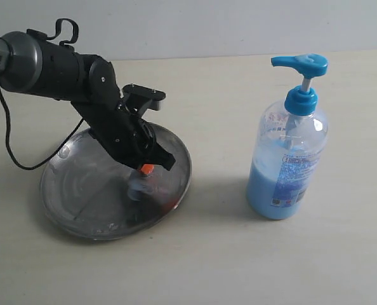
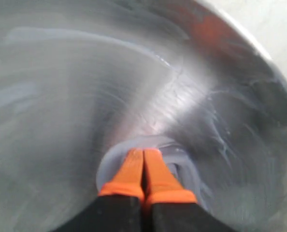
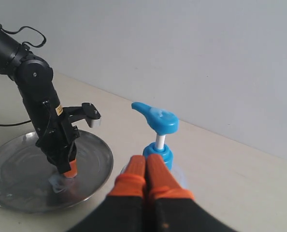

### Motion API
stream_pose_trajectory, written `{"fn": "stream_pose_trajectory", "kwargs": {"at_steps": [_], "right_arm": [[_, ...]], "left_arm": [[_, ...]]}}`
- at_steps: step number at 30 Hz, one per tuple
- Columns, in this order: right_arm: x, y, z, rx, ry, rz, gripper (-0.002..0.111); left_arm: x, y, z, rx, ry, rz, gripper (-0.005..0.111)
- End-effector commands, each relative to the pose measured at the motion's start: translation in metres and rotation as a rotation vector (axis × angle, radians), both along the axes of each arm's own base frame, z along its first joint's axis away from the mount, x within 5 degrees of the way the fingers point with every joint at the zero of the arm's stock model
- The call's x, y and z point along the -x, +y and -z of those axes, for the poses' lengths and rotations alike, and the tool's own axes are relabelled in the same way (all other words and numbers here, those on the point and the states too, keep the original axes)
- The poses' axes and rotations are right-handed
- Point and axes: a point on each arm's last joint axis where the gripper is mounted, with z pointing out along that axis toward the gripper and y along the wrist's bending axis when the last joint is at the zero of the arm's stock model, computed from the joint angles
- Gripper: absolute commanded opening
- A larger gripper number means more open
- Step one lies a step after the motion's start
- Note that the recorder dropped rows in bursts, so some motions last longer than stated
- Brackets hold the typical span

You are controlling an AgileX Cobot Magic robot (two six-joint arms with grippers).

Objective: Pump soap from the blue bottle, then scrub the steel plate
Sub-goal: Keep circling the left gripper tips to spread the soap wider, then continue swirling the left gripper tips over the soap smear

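Observation:
The steel plate (image 1: pixel 80 190) lies at the left of the exterior view, its surface streaked. My left gripper (image 1: pixel 147 170) is shut, its orange fingertips (image 2: pixel 134 166) pressed down into a pale-blue smear of soap (image 2: pixel 182 159) on the steel plate (image 2: pixel 76 87). The blue bottle (image 1: pixel 289 155) stands upright to the right, its pump head (image 1: pixel 301 64) raised, light blue liquid filling its lower part. My right gripper (image 3: pixel 146 162) is shut with nothing in it, held above and short of the blue bottle (image 3: pixel 159 145); it is out of the exterior view. The steel plate (image 3: pixel 93 159) also shows in the right wrist view.
A black cable (image 1: pixel 11 136) loops from the left arm down to the beige tabletop (image 1: pixel 226 254) beside the plate. A pale wall (image 3: pixel 182 58) rises behind the table.

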Motion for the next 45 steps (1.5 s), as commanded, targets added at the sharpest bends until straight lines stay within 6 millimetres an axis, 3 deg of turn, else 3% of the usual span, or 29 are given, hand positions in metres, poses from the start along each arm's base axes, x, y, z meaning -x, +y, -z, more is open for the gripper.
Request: {"fn": "stream_pose_trajectory", "kwargs": {"at_steps": [1,16,32,45], "right_arm": [[0.0,0.001,0.0,0.013,-0.015,-0.006,0.0],[0.0,0.001,0.0,0.016,-0.018,-0.008,0.0],[0.001,0.001,-0.001,0.007,-0.026,-0.013,0.0],[0.001,0.001,-0.001,0.009,-0.027,-0.014,0.0]], "left_arm": [[0.02,0.015,0.023,-0.14,0.194,0.061,0.0],[0.025,0.009,0.021,-0.076,0.263,0.033,0.0],[0.011,-0.004,0.019,0.073,0.115,-0.01,0.0],[0.005,0.004,0.021,-0.019,0.04,-0.019,0.0]]}}
